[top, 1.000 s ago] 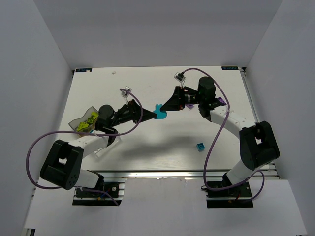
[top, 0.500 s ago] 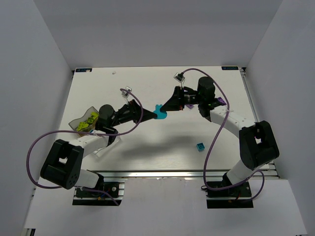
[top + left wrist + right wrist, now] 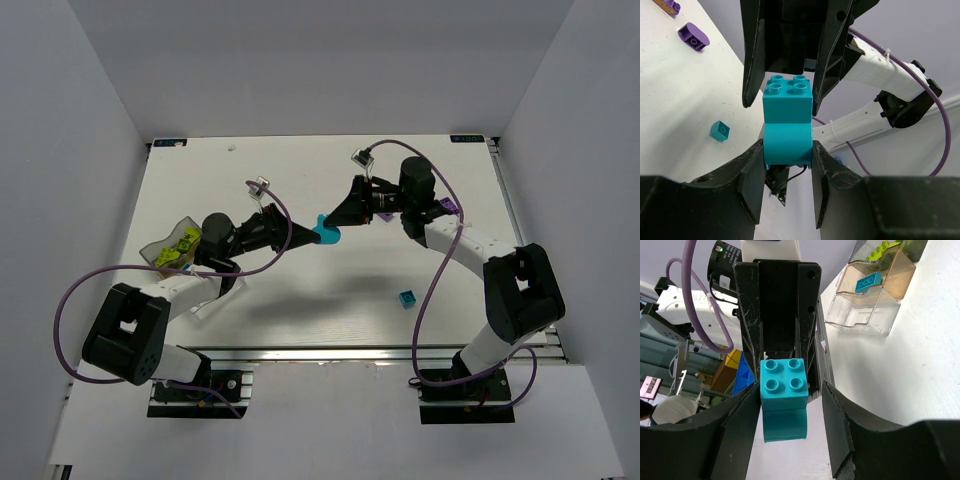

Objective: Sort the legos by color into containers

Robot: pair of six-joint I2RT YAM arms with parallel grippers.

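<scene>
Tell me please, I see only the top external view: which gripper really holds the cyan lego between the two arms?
Observer: The left gripper holds it; its fingers press both sides of the cyan lego, on its rounded lower part.
Operator: And the other one?
Observer: The right gripper is open; its wrist view shows a gap between one finger and the studded top.
Operator: Is any cyan sorted already?
Observer: Yes, one cyan brick lies in a tan compartment of the containers.

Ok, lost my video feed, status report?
Left hand clamped on teal brick pair. Right hand open around its studded end. Nothing in the way.
</scene>
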